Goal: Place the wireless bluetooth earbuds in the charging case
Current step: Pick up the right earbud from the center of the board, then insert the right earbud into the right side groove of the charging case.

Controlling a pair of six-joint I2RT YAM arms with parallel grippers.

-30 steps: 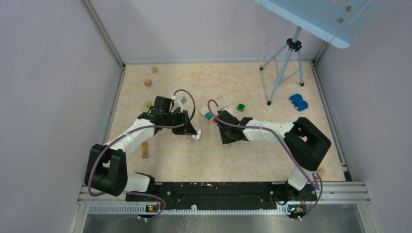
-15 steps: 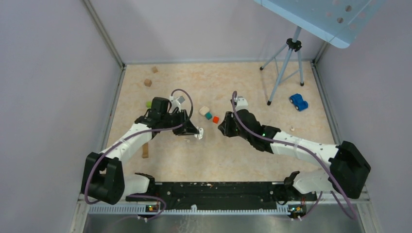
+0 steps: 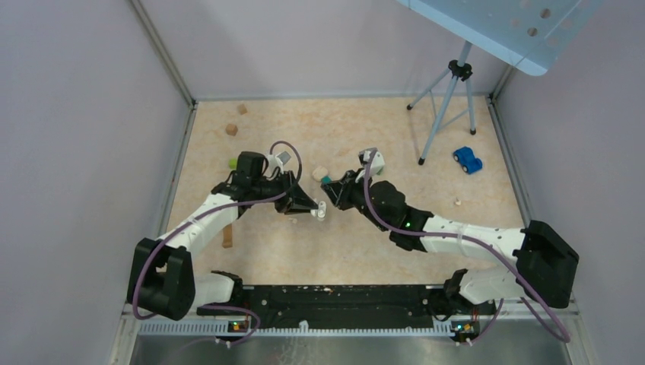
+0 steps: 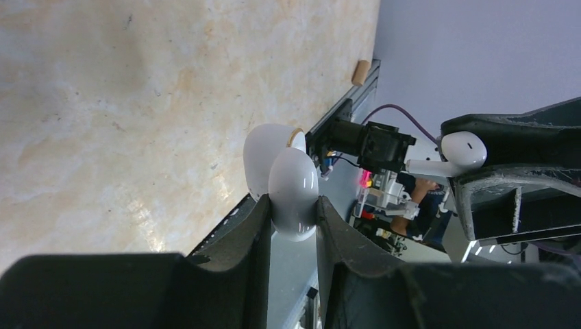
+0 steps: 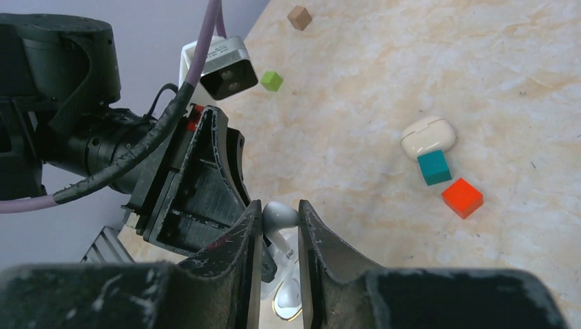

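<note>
earbud (image 5: 278,215) pinched in right gripper (image 5: 279,208), charging case (image 4: 292,179) — open — clamped in left gripper (image 4: 293,207)

A table (image 3: 380,255) with a marbled beige-and-cream top fills the bottom of a booth. Plain pale lavender walls (image 3: 84,114) rise from its left, far and right edges and meet at the two far corners. A thin silver metal strip (image 3: 176,171) runs along the left edge, and a wider ribbed metal rail (image 3: 342,328) lies across the near edge. Near the far right corner a grey tripod (image 3: 460,71) stands with its legs spread on the top, under a pale blue perforated panel (image 3: 502,19) that juts in from above. The light is soft and even, with faint shadows
</note>
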